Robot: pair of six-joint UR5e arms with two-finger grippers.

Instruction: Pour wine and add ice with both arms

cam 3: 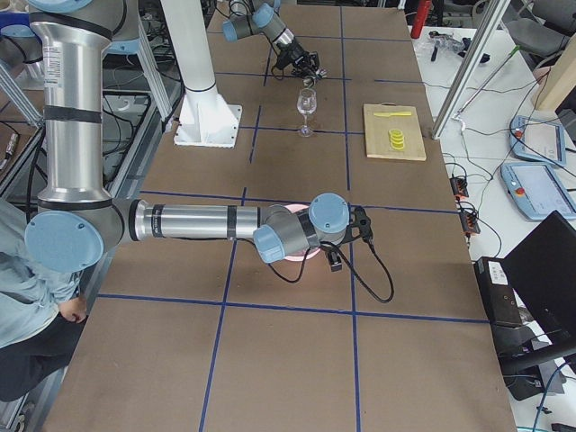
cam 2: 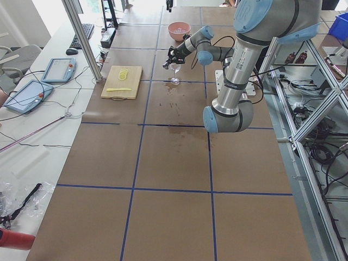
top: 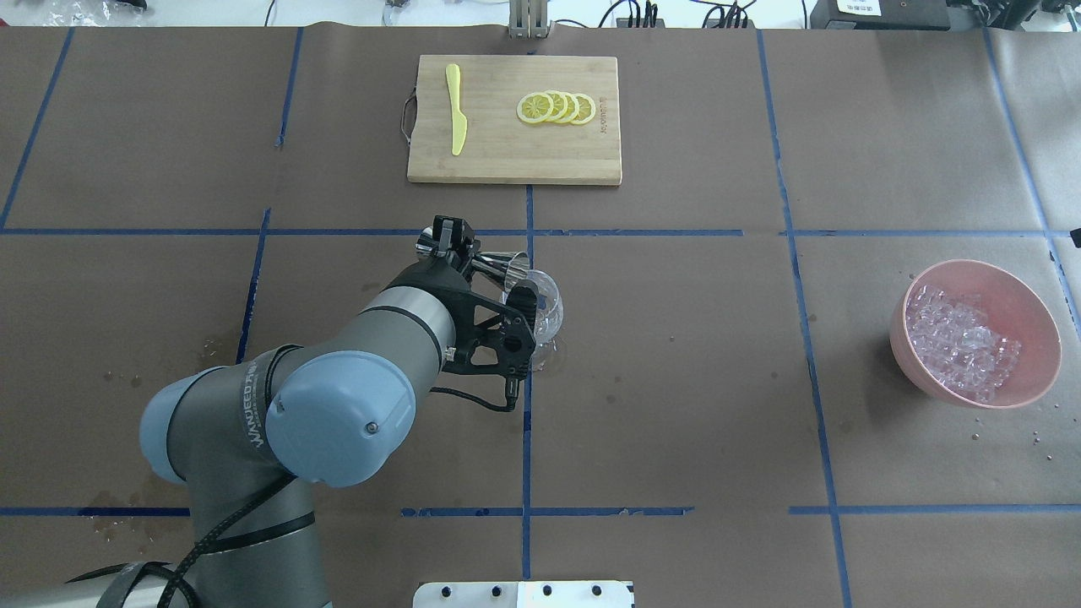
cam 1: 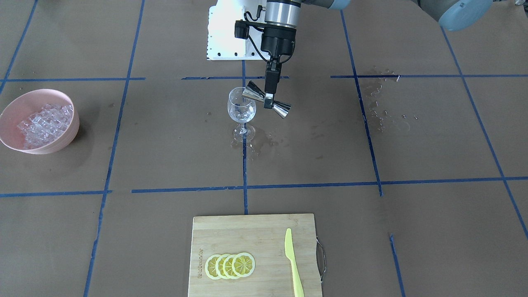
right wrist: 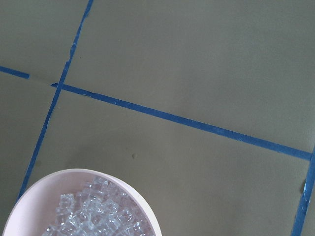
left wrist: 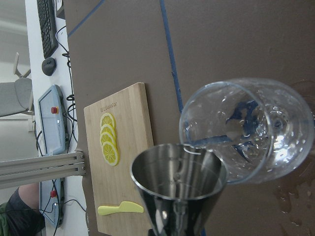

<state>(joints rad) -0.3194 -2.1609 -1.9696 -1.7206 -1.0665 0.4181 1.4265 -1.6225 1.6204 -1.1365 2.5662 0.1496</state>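
My left gripper point(cam 1: 270, 98) is shut on the waist of a steel jigger point(cam 1: 280, 108) and holds it tilted, one cup's lip over the rim of a clear wine glass point(cam 1: 241, 110) standing at the table's middle. In the left wrist view the jigger's mouth point(left wrist: 179, 172) overlaps the glass's rim point(left wrist: 246, 128); I cannot make out the clear wine, only droplets in the glass. The ice point(cam 1: 43, 123) is heaped in a pink bowl point(cam 1: 62, 142). My right gripper point(cam 3: 346, 238) hangs by that bowl; I cannot tell if it is open. The right wrist view shows the ice point(right wrist: 93, 216) below.
A bamboo cutting board point(cam 1: 255, 235) at the operators' edge carries lemon slices point(cam 1: 231, 265) and a yellow knife point(cam 1: 293, 264). Wet patches lie around the glass's foot point(cam 1: 264, 144) and farther off point(cam 1: 379, 103). The white base block point(cam 1: 225, 37) stands behind the glass.
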